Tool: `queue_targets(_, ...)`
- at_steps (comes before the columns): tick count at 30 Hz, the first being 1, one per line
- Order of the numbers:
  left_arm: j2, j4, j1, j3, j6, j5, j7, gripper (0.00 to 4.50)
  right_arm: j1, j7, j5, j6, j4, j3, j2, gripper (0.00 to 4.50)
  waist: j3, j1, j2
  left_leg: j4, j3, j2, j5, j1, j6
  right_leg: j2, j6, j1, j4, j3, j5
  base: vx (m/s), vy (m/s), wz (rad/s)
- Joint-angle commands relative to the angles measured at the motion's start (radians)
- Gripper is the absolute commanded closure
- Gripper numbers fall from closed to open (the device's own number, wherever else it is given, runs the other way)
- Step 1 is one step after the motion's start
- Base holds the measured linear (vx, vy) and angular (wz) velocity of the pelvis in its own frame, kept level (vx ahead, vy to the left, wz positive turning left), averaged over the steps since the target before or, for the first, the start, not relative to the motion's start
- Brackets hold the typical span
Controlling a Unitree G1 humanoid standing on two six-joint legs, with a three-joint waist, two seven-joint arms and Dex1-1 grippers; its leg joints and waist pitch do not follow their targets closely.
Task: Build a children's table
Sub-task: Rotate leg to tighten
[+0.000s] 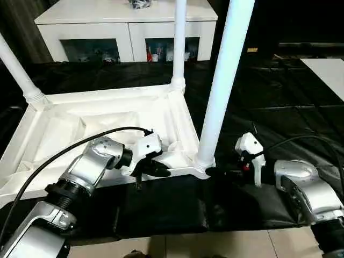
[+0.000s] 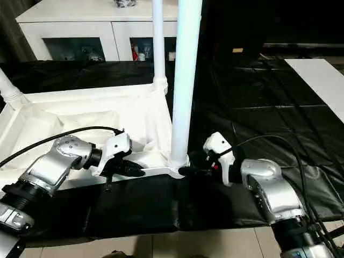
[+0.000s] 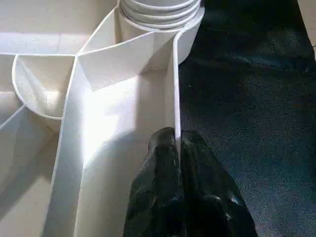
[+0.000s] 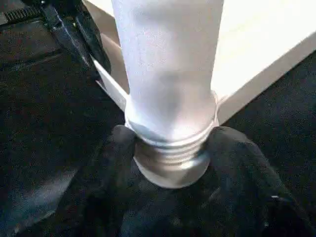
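The children's table lies upside down, its white ribbed top [image 1: 70, 129] on the black cover. Three white legs stand up from its corner sockets: one far left [image 1: 16, 67], one far right [image 1: 179, 37] and one near right [image 1: 223, 86]. My left gripper [image 1: 161, 171] is at the near rim, and in the left wrist view its fingers [image 3: 163, 163] pinch that thin rim wall [image 3: 176, 89]. At the foot of the near right leg my right gripper [image 2: 185, 171] reaches in from the right. Its two fingers hug the threaded collar [image 4: 170, 148] from both sides.
A white cabinet [image 1: 126, 21] with glass doors stands behind the black-covered work table [image 1: 279, 107]. A white panel [image 1: 328, 72] lies at the far right. The work table's front edge runs just below my arms, with floor tiles [image 1: 215, 244] beyond it.
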Motion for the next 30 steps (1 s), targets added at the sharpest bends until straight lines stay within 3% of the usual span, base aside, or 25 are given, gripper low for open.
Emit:
queue_targets(1,-0.025,-0.041,-0.011,-0.027,-0.003,-0.019,-0.043,4.50,-0.037,0.004,0.009,-0.026,-0.018,0.008,0.020,1.51,-0.070,0.003,-0.010,-0.079,-0.039,0.074,-0.211,0.021,0.046,-0.070,-0.235,0.043,-0.069,0.047,-0.263,0.000,0.000,0.00)
queue_targets(9,-0.031,-0.034,-0.014,-0.024,-0.005,-0.018,-0.038,4.50,-0.057,-0.001,-0.028,-0.044,-0.005,0.032,0.029,0.85,-0.072,0.010,-0.008,-0.079,-0.038,0.077,-0.199,0.026,0.047,-0.068,-0.243,0.040,-0.064,0.048,-0.230,0.000,0.000,0.00)
queue_targets(12,-0.030,-0.036,-0.014,-0.023,-0.005,-0.017,-0.036,4.50,-0.059,0.000,-0.028,-0.055,0.000,0.034,0.032,0.85,-0.072,0.018,-0.009,-0.080,-0.038,0.076,-0.206,0.025,0.041,-0.071,-0.235,0.042,-0.065,0.049,-0.236,0.000,0.000,0.00)
queue_targets(30,-0.033,-0.018,-0.023,-0.015,-0.019,-0.008,-0.026,4.50,-0.026,0.045,-0.055,-0.072,-0.010,0.043,-0.038,0.85,-0.072,0.024,-0.006,-0.079,-0.039,0.076,-0.214,0.024,0.040,-0.070,-0.232,0.043,-0.067,0.048,-0.247,0.000,0.000,0.00)
